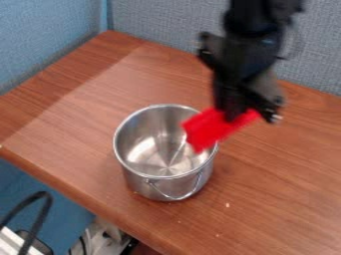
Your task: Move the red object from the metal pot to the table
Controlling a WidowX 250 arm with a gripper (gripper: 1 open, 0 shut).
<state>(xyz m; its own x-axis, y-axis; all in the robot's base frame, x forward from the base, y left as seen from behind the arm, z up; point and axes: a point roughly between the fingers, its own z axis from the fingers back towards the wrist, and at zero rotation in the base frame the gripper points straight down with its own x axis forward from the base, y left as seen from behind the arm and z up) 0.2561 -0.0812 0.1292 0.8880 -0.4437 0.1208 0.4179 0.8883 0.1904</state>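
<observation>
Wooden counter [80, 90], steel pot [163, 149] near front edge; claw [244, 116] clamped on red block [217, 126], tilted above pot's right rim.

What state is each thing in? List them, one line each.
red object: held in the air, tilted, over the pot's right rim.
metal pot: upright on the table, empty.
gripper: jaws shut on the red object.
table: bears only the pot.

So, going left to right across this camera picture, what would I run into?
Bare table → metal pot → red object, pinched in the gripper just past the pot's right rim.
</observation>
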